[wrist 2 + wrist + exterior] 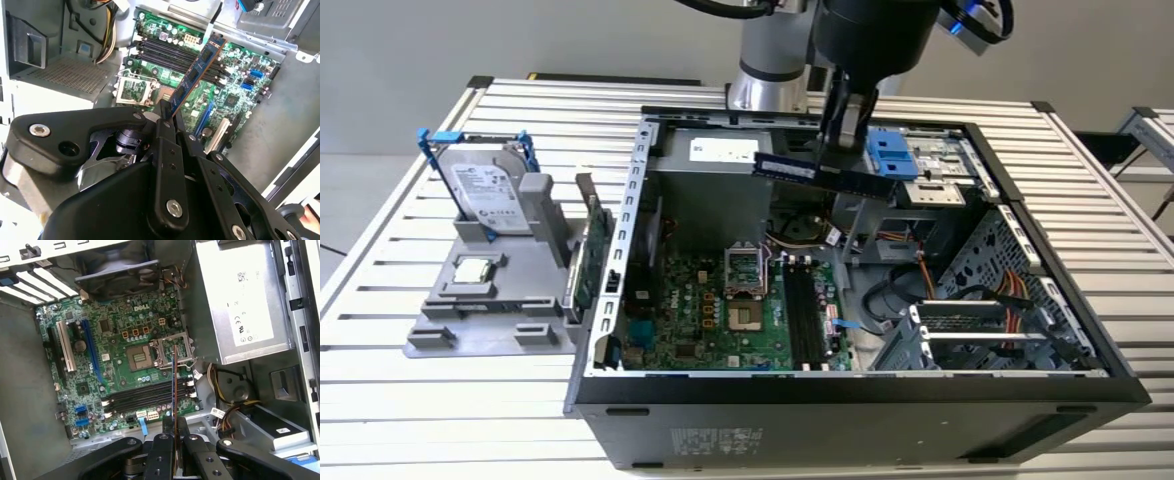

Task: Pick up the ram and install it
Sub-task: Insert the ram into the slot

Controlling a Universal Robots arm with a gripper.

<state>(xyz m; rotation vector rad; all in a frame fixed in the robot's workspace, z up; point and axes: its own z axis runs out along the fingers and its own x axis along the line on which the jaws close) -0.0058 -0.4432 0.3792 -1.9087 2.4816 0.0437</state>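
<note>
The ram [825, 172] is a slim dark blue stick with black chips. My gripper [843, 135] is shut on it and holds it level in the air above the open computer case, over the case's far side. In the second wrist view the ram [197, 75] juts out from my gripper [167, 117] towards the green motherboard [240, 100]. In the first wrist view the ram [174, 385] shows edge-on, gripped by my gripper [174, 432]. The black memory slots [803, 315] [175, 55] [145, 397] lie below it and hold nothing.
A silver hard drive in a blue-clipped frame [487, 190] and a green expansion card [591, 255] stand in a grey holder [494, 320] on the exterior view's left. Inside the case are a power supply [240, 305], a fan [120, 277], cables [225, 415] and the processor socket [744, 270].
</note>
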